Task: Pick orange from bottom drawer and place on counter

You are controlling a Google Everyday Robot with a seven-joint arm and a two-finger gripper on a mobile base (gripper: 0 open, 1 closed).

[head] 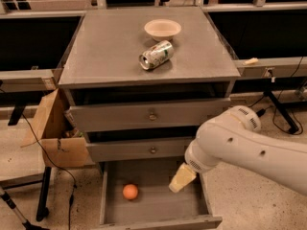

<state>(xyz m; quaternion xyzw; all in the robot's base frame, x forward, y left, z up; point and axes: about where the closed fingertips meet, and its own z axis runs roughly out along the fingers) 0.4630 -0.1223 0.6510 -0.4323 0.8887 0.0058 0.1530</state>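
The orange [130, 191] lies on the floor of the open bottom drawer [153, 210], toward its left side. My gripper [181, 178] hangs at the end of the white arm, over the right part of the drawer, to the right of the orange and apart from it. The counter [110, 47] is the flat grey cabinet top above.
A tipped silver-green drink can [156, 54] and a pale bowl [162, 28] sit on the counter. Two shallower drawers with knobs [152, 115] stand slightly open above the bottom drawer. A cardboard box [53, 128] is at the cabinet's left; cables and stands lie on the floor.
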